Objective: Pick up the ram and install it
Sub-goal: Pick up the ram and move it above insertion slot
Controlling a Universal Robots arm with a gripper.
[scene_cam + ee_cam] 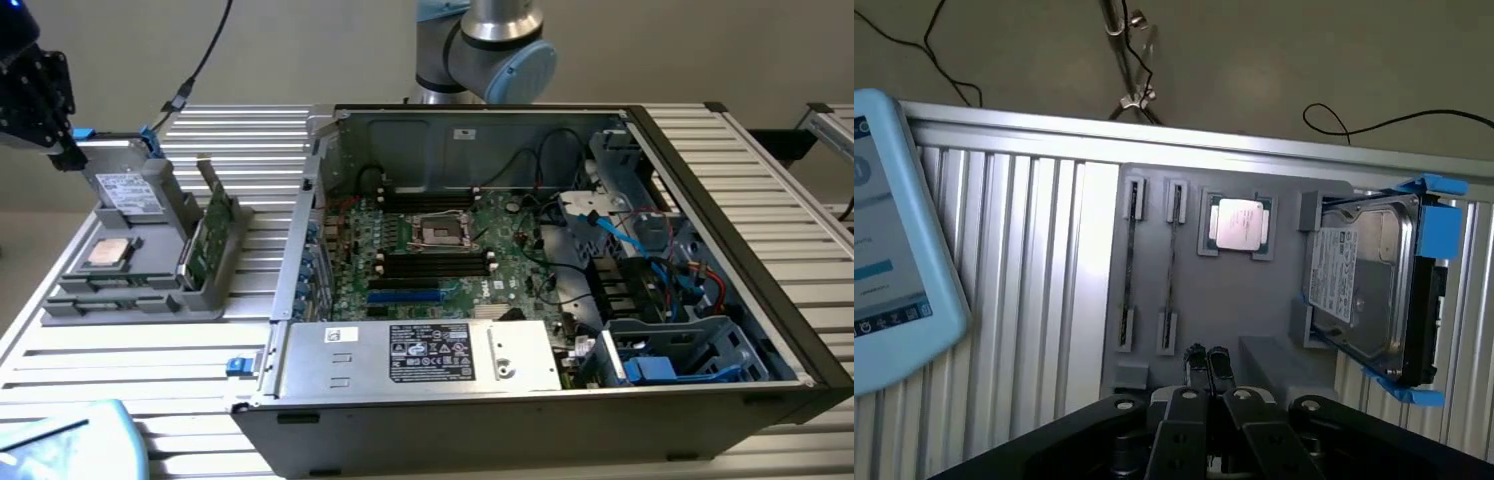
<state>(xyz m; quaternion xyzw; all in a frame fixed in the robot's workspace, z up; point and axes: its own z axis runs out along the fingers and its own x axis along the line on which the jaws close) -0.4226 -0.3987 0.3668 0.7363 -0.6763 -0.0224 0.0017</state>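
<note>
The gripper (54,140) hangs high in the upper left of the exterior view, above the far end of a gray tray (80,305) that sits on the slatted surface (147,360). In the wrist view its jaws are pressed together with nothing between them, so nothing is held.

The ram (195,250) appears to stand on edge in the holder along the tray's near side in the exterior view. It is set apart from a taller green card (220,212) with a metal bracket, and the two are easy to tell apart. Its long axis runs along that side of the tray, from left to right in the frame, roughly square to the left wall of the open computer case (534,400).

From the jaws the ram lies down and toward the exterior view's right, well apart from them. A hard drive (127,187) and a square processor chip (107,254) sit on the tray nearer the jaws than the ram does.

The motherboard (441,250) inside the case lies farther toward the exterior view's right, beyond the ram. Judging by this layout, the pick has not begun.
</note>
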